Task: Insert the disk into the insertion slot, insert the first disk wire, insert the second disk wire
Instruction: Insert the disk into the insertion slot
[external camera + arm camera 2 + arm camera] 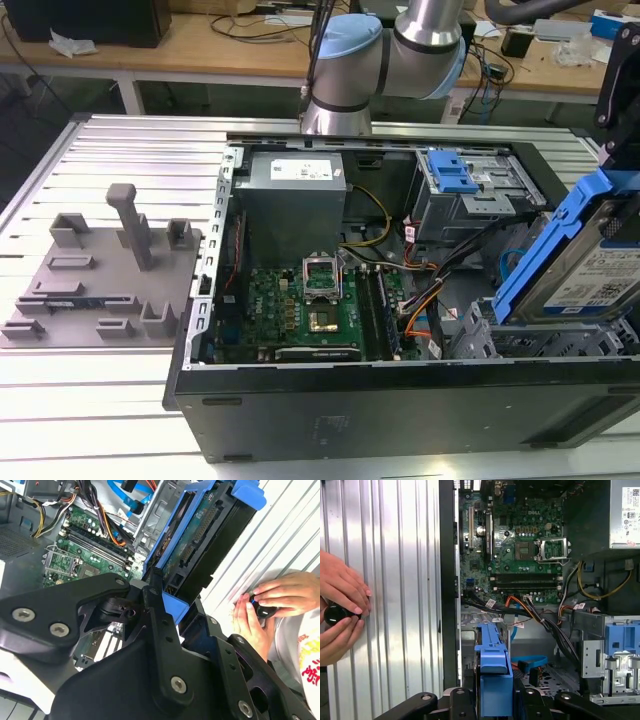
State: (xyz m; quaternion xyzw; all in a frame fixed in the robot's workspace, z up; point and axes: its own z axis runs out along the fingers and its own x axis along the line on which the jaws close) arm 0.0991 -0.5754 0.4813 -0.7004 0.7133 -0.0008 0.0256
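The end effector (pixel 495 702) pinches the disk (pixel 605 275), held tilted just above the insertion slot (pixel 482 338); no step looks done, and the first disk wire (pixel 518 601) and second disk wire (pixel 528 661) lie loose.

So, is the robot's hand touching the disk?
Touching. In the first wrist view the robot's hand grips the disk by its blue carrier, no gap visible.
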